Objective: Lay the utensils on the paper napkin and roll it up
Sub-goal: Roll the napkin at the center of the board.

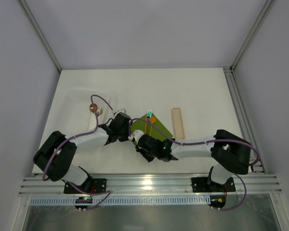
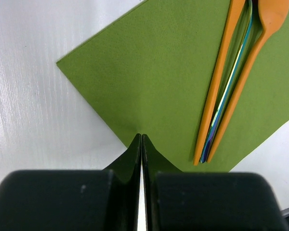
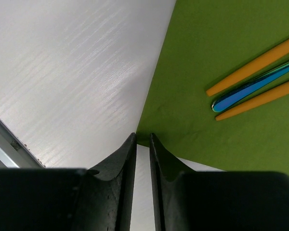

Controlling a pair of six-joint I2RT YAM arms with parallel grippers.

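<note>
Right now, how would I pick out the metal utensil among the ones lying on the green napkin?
Start at the white table and find the olive-green napkin lying flat on it. On the napkin, the metal utensil lies between two orange handles, all side by side. It alone is shiny blue-green, while its neighbours are matte orange.

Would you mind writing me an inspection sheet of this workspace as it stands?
Surface: white table, matt.
Job's things: green napkin lies flat; two orange utensils and an iridescent utensil between them lie on it.
Clutter: clear tray at far left; wooden stick right of the napkin.
Grippers: left gripper shut, tips at the napkin's edge; right gripper narrowly open at a napkin corner.
Cables: purple cable loops above the left arm; a like one runs along the right arm.
Surroundings: grey walls, metal frame posts, rail at the near edge.
</note>
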